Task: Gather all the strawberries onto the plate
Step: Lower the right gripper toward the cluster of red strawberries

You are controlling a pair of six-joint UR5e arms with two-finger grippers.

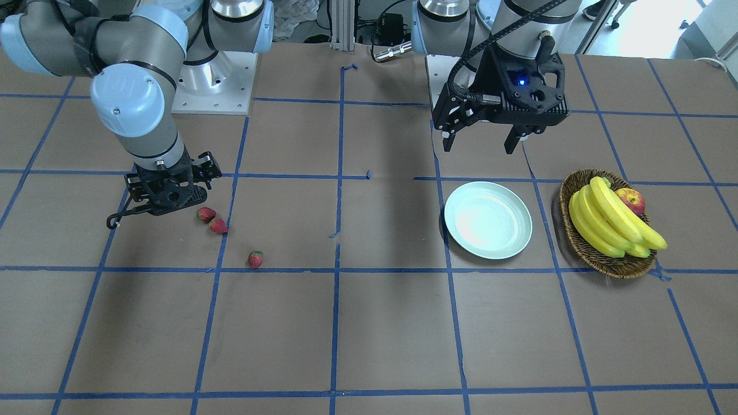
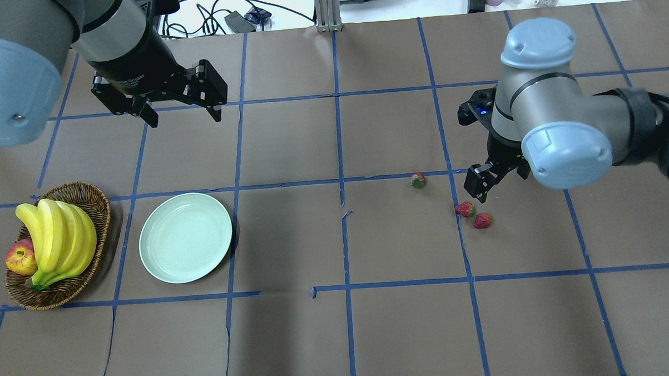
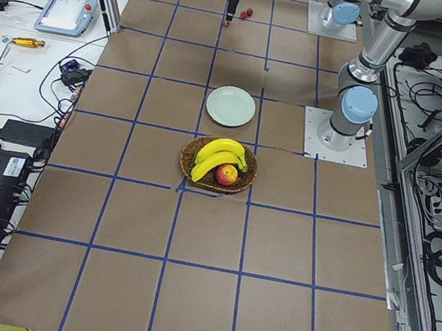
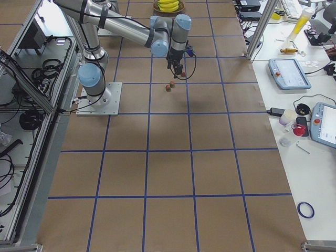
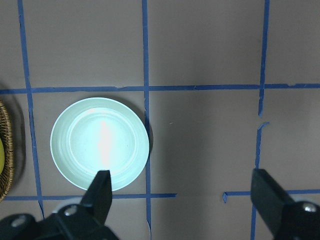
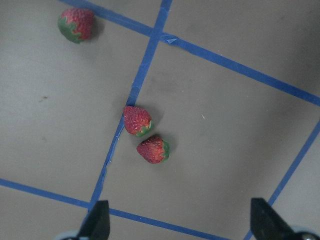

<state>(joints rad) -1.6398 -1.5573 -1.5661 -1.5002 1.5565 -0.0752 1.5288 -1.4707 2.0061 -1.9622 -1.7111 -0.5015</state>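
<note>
overhead exterior view: the round, shallow, pale mint-green glossy plate [image 2: 185,237] sits bare on the brown paper-covered table [image 2: 339,332], on the robot's left side. it is just beside a brown wicker basket [image 2: 93,197] holding a bunch of yellow bananas [image 2: 58,234] and a red-yellow apple [image 2: 20,257]. the three small red strawberries with green leafy caps all lie on the table's right side, well apart from the plate. the first strawberry [image 2: 466,209] rests against a strip of blue tape [image 2: 338,126] in the grid, the second strawberry [image 2: 482,220] is just beside it, and the third strawberry [image 2: 418,180] lies alone, apart from the pair.

the right gripper [image 6: 177,204] hangs over the table near the pair, its black fingers [image 6: 97,220] spread wide and holding nothing (its wrist camera looks straight down on all three berries). the left gripper [image 2: 186,118] hovers above the table on the far side of the plate, its fingers likewise spread wide and empty, with the plate in its wrist camera's view beside one fingertip.
</note>
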